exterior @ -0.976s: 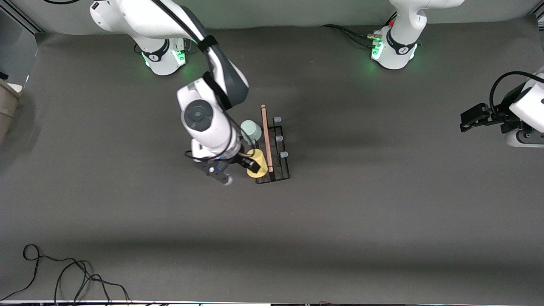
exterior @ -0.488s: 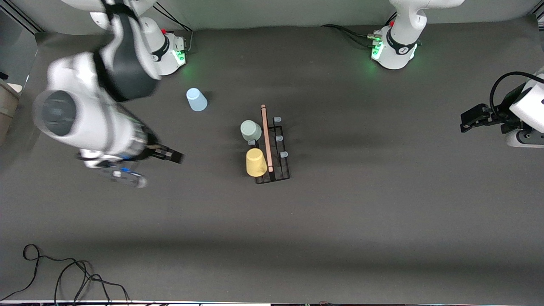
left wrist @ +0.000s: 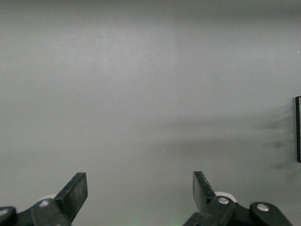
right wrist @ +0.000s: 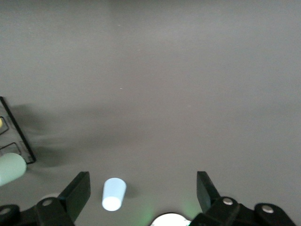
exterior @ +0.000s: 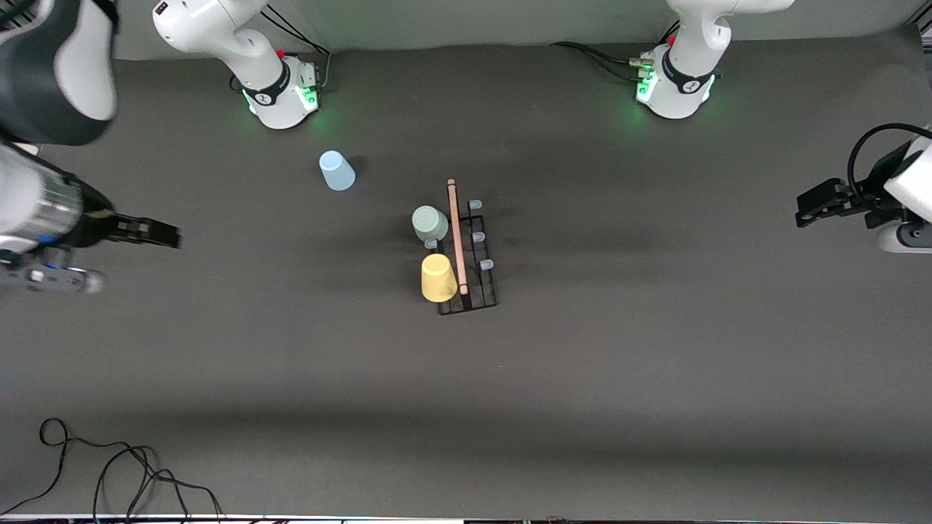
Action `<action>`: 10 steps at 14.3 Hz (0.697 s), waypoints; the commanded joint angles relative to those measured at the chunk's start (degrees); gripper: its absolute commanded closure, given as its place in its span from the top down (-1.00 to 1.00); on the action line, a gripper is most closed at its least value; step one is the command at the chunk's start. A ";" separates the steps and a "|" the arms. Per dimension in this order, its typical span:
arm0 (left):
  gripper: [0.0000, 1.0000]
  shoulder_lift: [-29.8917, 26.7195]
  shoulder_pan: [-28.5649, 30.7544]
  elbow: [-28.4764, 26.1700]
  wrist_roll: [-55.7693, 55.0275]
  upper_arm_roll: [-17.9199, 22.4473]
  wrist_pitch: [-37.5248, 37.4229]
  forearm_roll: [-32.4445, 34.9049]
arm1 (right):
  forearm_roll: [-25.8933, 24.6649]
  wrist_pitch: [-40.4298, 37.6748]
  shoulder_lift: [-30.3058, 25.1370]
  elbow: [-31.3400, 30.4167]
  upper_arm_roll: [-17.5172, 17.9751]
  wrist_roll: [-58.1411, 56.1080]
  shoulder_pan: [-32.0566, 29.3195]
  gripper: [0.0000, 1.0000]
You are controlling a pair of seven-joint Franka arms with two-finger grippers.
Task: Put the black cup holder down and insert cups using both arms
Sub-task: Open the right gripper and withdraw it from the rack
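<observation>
The black cup holder (exterior: pixel 477 280) stands mid-table, its wooden rod handle (exterior: pixel 456 236) on top. The pale grey-green cup (exterior: pixel 429 223) and the yellow cup (exterior: pixel 439 278) sit upturned on pegs in the row toward the right arm's end; the yellow one is nearer the front camera. The light blue cup (exterior: pixel 336 170) stands upturned on the table near the right arm's base, and also shows in the right wrist view (right wrist: pixel 114 194). My right gripper (exterior: pixel 166 235) is open and empty, in the air over the right arm's end. My left gripper (exterior: pixel 807 207) is open and empty over the left arm's end.
The right arm's base (exterior: pixel 280 94) and the left arm's base (exterior: pixel 673 87) stand along the edge farthest from the front camera. A black cable (exterior: pixel 109 473) lies at the table's near corner at the right arm's end. A rack edge shows in the left wrist view (left wrist: pixel 298 136).
My right gripper let go of the yellow cup on the rack and swung away toward the right arm's end, uncovering the light blue cup. The left gripper shifted slightly.
</observation>
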 commanded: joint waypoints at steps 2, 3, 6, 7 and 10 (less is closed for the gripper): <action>1.00 -0.51 0.95 0.27 0.79 -1.52 0.37 -0.28 | -1.66 -0.23 -0.40 0.05 -1.40 -1.90 0.98 1.00; 1.00 -0.51 0.95 0.27 0.79 -1.52 0.37 -0.28 | -1.66 -0.05 -0.40 -0.04 -1.40 -1.82 1.07 1.00; 1.00 -0.51 0.86 0.35 0.79 -1.52 0.54 -0.28 | -1.66 -0.05 -0.40 -0.22 -1.40 -1.64 1.07 1.00; 1.00 -0.42 0.95 0.35 0.79 -1.52 0.54 -0.28 | -1.66 0.12 -0.40 -0.22 -1.40 -1.64 1.07 1.00; 1.00 -0.42 0.86 0.35 0.79 -1.52 0.45 -0.28 | -1.58 0.30 -0.40 -0.30 -1.40 -1.20 0.90 1.00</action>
